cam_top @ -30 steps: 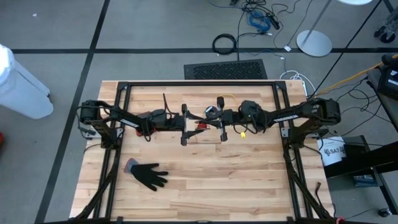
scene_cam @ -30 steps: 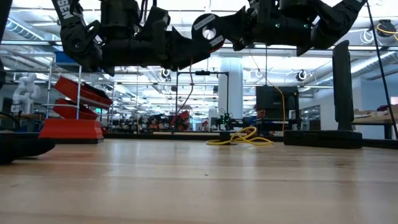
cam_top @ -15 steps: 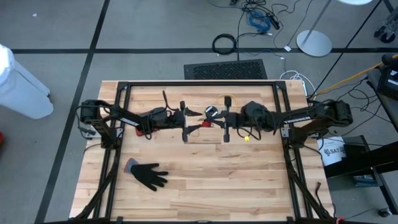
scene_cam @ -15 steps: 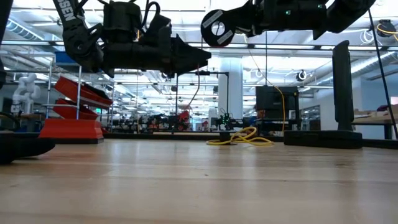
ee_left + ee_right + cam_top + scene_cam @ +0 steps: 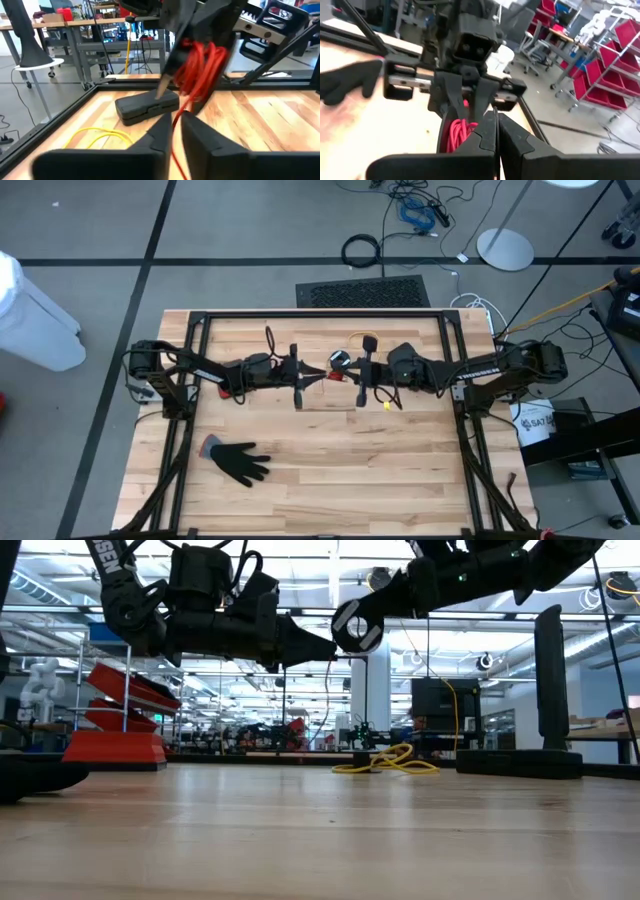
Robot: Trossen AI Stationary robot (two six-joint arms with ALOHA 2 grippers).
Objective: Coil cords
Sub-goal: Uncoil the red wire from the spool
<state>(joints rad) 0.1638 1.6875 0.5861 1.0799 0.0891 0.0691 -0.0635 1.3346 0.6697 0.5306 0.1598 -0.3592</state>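
A red cord is wound into a small coil (image 5: pixel 202 67) that hangs high above the table's middle, with my right gripper (image 5: pixel 496 131) shut at it. One strand (image 5: pixel 176 142) leaves the coil and passes between the fingers of my left gripper (image 5: pixel 176 127), which faces the right one and is shut on it. In the high view the two grippers, left (image 5: pixel 315 376) and right (image 5: pixel 345 373), meet tip to tip. A yellow cord (image 5: pixel 100 134) lies loose on the table beside a black block (image 5: pixel 145 106) near the far edge. My left gripper pinches a single strand of the red cord (image 5: pixel 175 150) between its two fingers, coming level from the table's left. The strand runs up to the coil, and a thin tail (image 5: pixel 325 700) hangs slack below the fingertips, clear of the table. My right gripper comes level from the table's right and carries the red coil (image 5: pixel 456 134), whose loops hang beside and below its shut fingers, clear of the table. Whether the loops are pinched or hung over a finger, the fingers themselves hide.
A black glove (image 5: pixel 240 461) lies on the table's near left part. The yellow cord (image 5: pixel 362 336) and the block sit just beyond the grippers. A black frame (image 5: pixel 320 314) borders the table's far edge and sides. Bare wood lies toward the near edge.
My left gripper has shut on the red strand; a second ago its fingers stood wide apart. My right gripper has moved a little with the coil, and its tip stands a little higher than the left gripper's tip.
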